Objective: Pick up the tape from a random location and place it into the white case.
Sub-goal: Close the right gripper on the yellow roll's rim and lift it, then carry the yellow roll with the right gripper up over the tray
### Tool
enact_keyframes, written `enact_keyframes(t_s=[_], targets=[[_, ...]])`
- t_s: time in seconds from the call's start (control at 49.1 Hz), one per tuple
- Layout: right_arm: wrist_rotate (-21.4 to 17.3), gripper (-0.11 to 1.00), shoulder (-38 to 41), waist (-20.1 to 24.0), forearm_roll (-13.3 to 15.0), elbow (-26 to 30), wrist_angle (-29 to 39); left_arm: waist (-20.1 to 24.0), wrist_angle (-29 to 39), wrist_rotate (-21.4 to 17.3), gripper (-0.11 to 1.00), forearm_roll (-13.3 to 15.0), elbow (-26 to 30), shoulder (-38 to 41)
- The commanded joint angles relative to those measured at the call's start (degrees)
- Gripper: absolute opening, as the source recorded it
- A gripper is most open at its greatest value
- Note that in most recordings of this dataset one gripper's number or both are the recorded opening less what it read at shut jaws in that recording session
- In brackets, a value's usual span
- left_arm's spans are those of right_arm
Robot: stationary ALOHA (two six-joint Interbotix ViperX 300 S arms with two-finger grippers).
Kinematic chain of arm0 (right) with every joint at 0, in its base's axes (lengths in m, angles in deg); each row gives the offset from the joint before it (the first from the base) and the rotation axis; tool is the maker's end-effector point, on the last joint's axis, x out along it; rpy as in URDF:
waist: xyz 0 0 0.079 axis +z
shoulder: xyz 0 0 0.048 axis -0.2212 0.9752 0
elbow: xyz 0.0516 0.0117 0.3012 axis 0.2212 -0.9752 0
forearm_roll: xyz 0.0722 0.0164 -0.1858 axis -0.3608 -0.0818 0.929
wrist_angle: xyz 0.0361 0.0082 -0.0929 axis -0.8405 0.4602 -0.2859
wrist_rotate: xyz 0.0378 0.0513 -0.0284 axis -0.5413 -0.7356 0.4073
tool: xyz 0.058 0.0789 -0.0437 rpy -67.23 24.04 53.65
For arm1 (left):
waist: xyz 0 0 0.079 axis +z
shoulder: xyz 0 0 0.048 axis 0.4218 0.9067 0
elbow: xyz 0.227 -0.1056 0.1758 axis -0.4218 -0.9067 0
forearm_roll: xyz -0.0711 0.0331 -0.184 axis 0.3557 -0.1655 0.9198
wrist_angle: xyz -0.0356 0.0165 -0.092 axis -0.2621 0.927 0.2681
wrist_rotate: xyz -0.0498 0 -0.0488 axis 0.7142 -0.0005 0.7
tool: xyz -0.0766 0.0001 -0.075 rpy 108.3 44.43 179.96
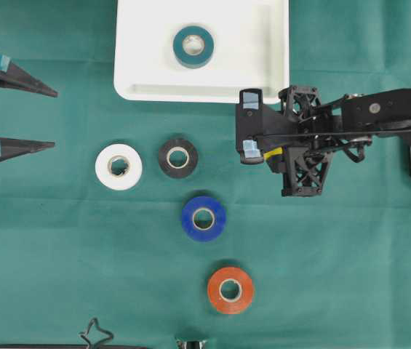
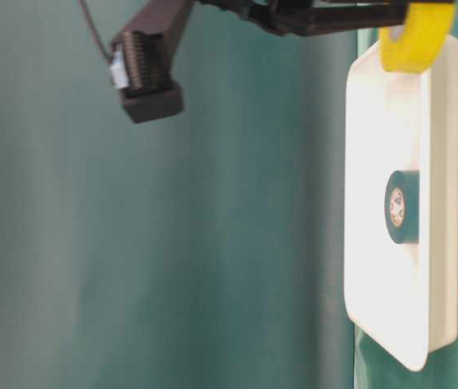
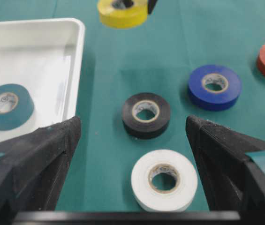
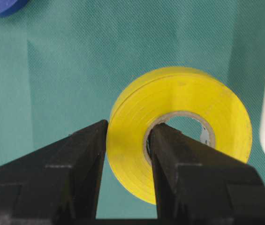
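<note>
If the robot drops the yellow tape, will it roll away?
Maybe. The yellow tape is a round ring, and the right pincer pinches only one wall, so it could slip. Landing flat like the blue tape, it would probably stay put.

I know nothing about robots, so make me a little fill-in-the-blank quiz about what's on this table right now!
1. The right gripper is shut on the ____ tape roll.
2. The roll already lying in the white case is ____.
3. On the cloth, the black roll lies right beside the ____ roll.
4. The left gripper holds nothing and its jaws are ____.

Missing words: yellow; teal; white; open
</note>
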Motion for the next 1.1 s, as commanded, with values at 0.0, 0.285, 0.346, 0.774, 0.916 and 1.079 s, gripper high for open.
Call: enact_keyframes(t_s=[0.0,0.285,0.346,0.774,0.916,1.079], targets=[[-0.18,0.3,-2.2,0.18,0.18,2.29,1.76,-0.09,-0.53,0.09,0.95,0.09,0.44,0.44],[-0.18,0.3,-5.1,0.18,0.7,6.68,9.58,-0.09,-0.53,0.0,0.95,0.09,0.44,0.44],[-0.18,0.3,-5.54,0.18,0.88,7.73,11.25,-0.09,-0.53,0.0,0.95,0.09,0.35,0.44],[-0.26,0.3,-7.56,0.18,1.41,14.68,22.41,-0.09,-0.53,0.0,0.95,0.09,0.35,0.44],[-0.35,0.3,-8.0,0.18,1.85,16.88,25.66,-0.09,-0.53,0.09,0.95,0.09,0.35,0.44],[-0.35,0.3,-8.09,0.18,2.46,17.49,26.63,-0.09,-0.53,0.09,0.95,0.26,0.35,0.44]])
